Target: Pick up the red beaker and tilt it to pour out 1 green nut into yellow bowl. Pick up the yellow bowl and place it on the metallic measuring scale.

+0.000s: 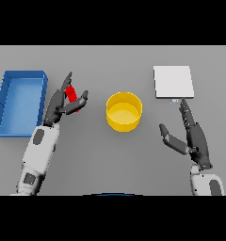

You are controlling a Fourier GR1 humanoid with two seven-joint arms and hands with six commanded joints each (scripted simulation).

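Observation:
A small red beaker point(72, 94) is left of centre, in the gap between the fingers and thumb of my left hand point(58, 104). The fingers reach straight up along its left side and the thumb lies against its right side, so the hand is open around it. The beaker's lower part is hidden by the thumb, and I see no green nut. The yellow bowl point(124, 111) stands upright mid-table, to the right of that hand and apart from it. The pale square measuring scale point(173, 81) lies at the back right. My right hand point(196, 138) rests open below the scale, fingertips pointing at its near edge.
A blue rectangular bin point(4, 104) sits along the table's left side, just left of my left arm. Grey tabletop point(124, 160) stretches between the two arms in front of the bowl.

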